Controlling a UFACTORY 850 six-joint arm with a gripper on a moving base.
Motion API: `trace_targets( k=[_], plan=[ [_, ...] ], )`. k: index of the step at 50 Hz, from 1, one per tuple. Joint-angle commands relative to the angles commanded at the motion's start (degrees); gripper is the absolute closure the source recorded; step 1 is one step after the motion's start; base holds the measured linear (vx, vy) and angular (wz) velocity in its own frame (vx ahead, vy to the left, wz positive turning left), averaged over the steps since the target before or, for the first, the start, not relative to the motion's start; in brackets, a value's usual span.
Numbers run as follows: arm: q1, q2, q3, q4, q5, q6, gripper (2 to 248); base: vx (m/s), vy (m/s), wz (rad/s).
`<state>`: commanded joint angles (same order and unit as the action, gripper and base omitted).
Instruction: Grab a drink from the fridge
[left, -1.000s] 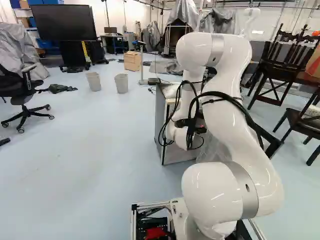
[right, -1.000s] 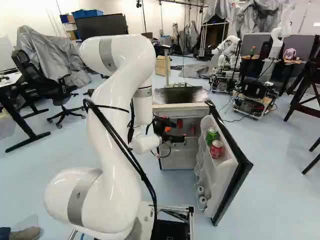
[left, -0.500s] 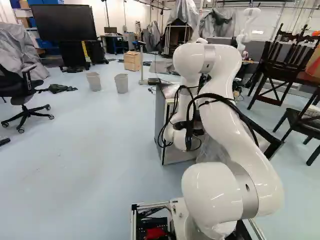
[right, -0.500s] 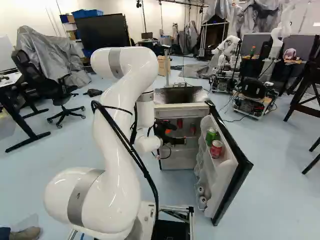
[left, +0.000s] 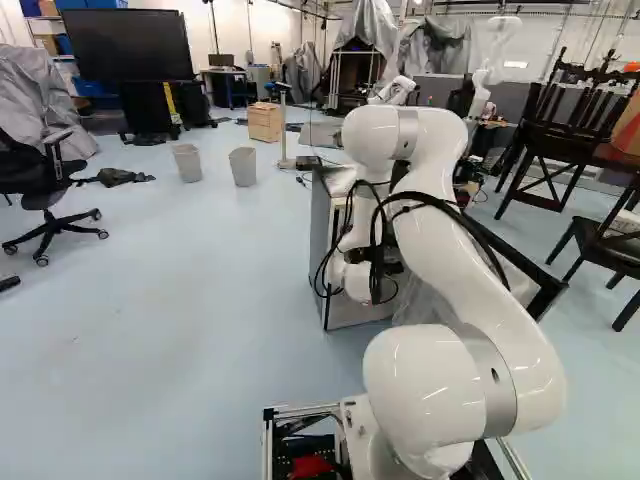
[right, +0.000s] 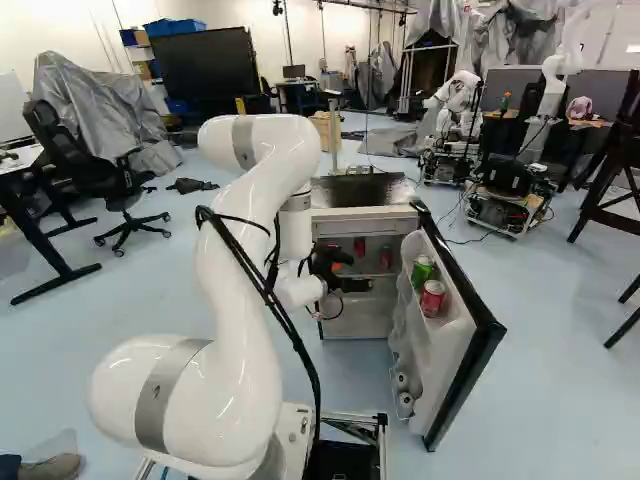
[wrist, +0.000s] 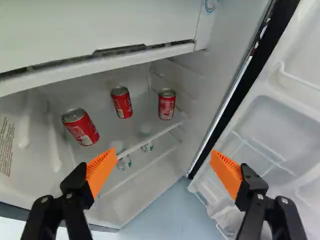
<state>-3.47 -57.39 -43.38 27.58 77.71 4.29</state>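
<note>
Three cans (wrist: 122, 102) were likely left in place.
The arm (right: 232, 270) was lowered; the pincer (wrist: 163, 154) was spread wide, empty.

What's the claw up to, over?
Gripper open, empty, facing into fridge. Three red cans on shelf, ungripped. Door open; nothing seen blocking the cans.

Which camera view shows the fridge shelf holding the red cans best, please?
The wrist view, looking into the fridge: three red cans stand apart on the shelf, ahead of the open gripper. The right base view shows two of them, small and distant; the left base view shows the fridge's outside, not the shelf.
</note>
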Motion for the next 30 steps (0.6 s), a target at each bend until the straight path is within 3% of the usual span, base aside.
trace_targets(
  k=[30],
  plan=[
    [-0.6,-3.1,-3.9,0.0,0.0,0.0,3,0.0,0.0,0.0]
  ],
)
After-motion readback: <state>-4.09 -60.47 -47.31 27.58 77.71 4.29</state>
